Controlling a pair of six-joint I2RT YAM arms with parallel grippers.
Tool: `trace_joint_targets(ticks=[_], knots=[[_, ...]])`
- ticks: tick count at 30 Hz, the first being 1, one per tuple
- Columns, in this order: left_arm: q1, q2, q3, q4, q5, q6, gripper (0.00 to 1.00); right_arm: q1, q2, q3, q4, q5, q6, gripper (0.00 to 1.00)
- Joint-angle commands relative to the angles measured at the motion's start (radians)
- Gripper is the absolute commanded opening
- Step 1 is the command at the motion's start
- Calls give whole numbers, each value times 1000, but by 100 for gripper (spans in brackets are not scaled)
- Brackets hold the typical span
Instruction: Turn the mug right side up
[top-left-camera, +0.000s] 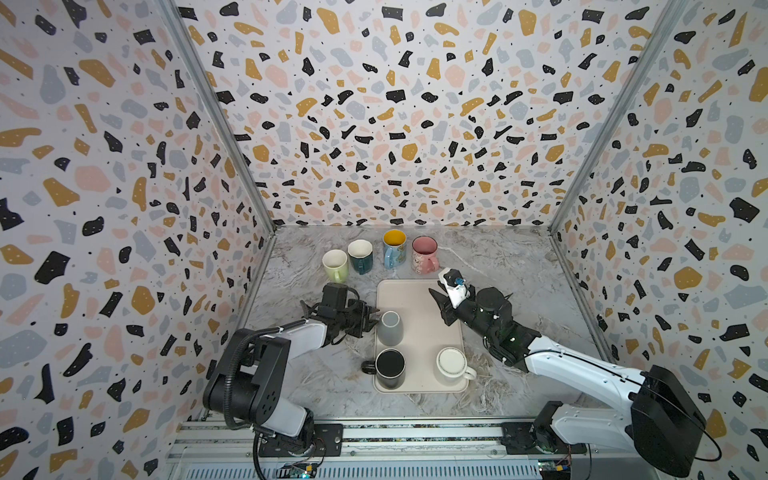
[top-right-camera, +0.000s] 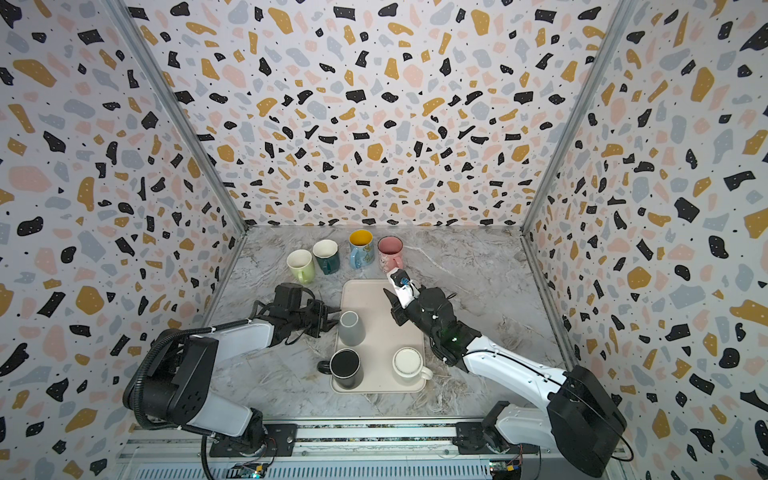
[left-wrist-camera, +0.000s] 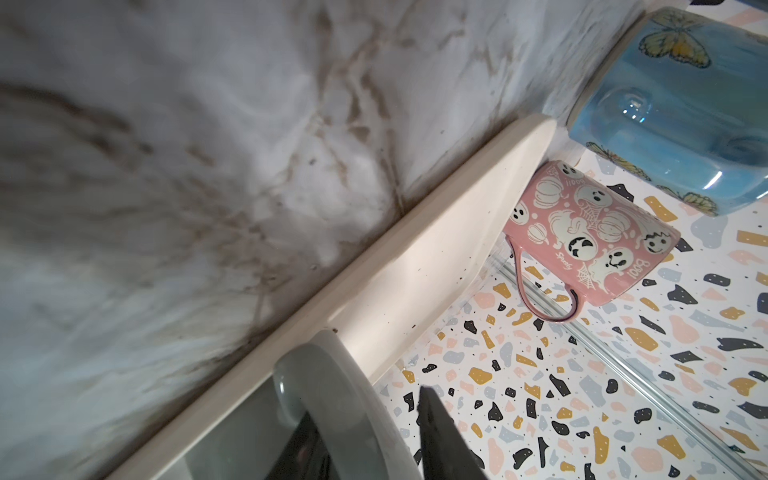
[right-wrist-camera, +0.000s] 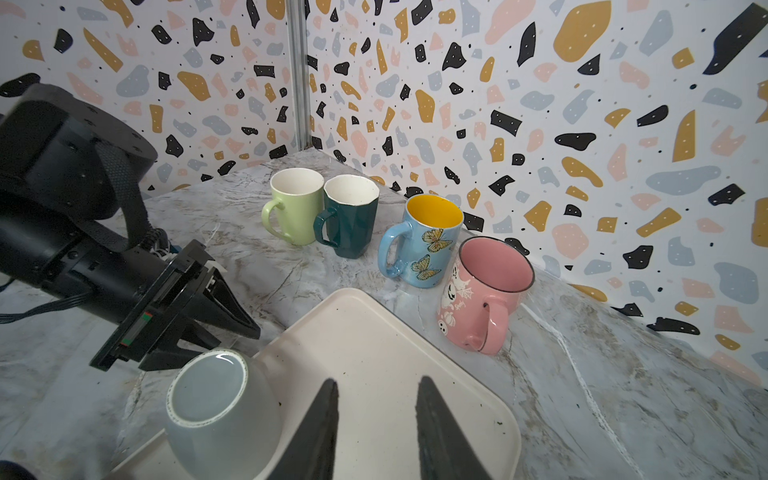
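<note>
A grey mug (top-left-camera: 390, 328) (top-right-camera: 351, 328) (right-wrist-camera: 216, 407) stands upside down, base up, near the left edge of the cream tray (top-left-camera: 415, 291) (right-wrist-camera: 374, 324). My left gripper (top-left-camera: 372, 318) (top-right-camera: 332, 318) (left-wrist-camera: 365, 405) reaches in sideways from the left and straddles the mug's grey handle (left-wrist-camera: 332, 399). One finger lies inside the loop. The other finger (left-wrist-camera: 436, 436) stands outside it with a sliver of gap, so the jaws are open. My right gripper (top-left-camera: 439, 307) (top-right-camera: 392, 305) (right-wrist-camera: 377, 381) hovers open and empty over the tray's far part, to the right of the grey mug.
A black mug (top-left-camera: 390, 365) and a white mug (top-left-camera: 451, 363) sit upside down on the tray's near end. Behind the tray four upright mugs stand in a row: light green (top-left-camera: 334, 264), dark teal (top-left-camera: 360, 255), blue with butterflies (top-left-camera: 394, 248), pink (top-left-camera: 424, 253). Walls close three sides.
</note>
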Motion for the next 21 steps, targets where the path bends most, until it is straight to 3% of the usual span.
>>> trace_joint_targets(ticks=[1, 21], knots=[[-8, 9, 30, 40, 26, -7, 32, -2, 1, 25, 11, 8, 4, 34], [-21, 72, 40, 115, 63, -10, 19, -3, 17, 31, -2, 15, 5, 34]])
